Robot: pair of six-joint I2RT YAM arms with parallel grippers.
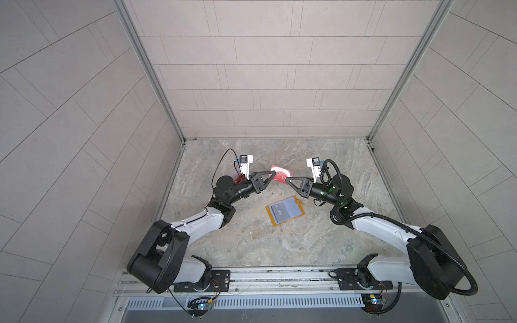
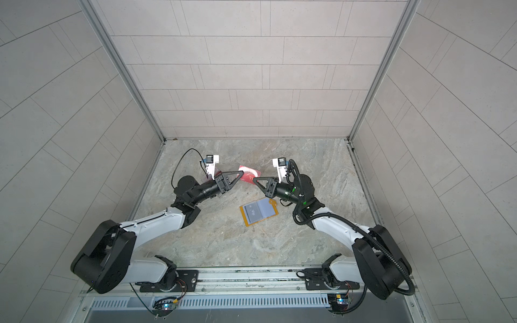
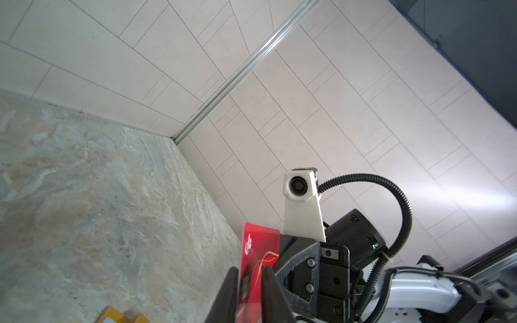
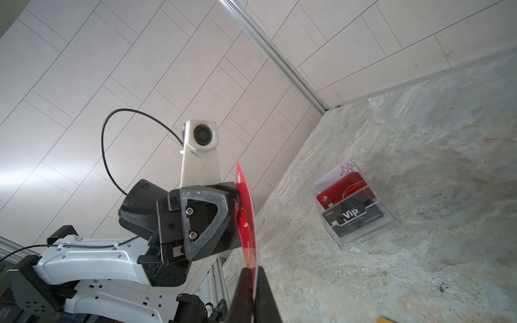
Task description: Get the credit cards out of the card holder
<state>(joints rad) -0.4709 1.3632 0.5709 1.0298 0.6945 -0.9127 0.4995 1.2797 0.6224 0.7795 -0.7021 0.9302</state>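
The two arms meet nose to nose over the stone-patterned table (image 1: 251,246), with one red card (image 1: 282,174) up in the air between them. In both top views its long axis runs roughly 10 to 4 o'clock. The right gripper (image 1: 288,181) comes in from 4 o'clock and is pinched tight on that end. The left gripper (image 1: 269,177) is at the other end, jaws parted, flanking the card without squeezing it. I'd say the left must back off toward 8 o'clock without dragging it. The mustard card holder (image 1: 299,208) lies open at 6 o'clock, nearer the right arm, with a dark VIP card (image 1: 278,211) in its sleeve.
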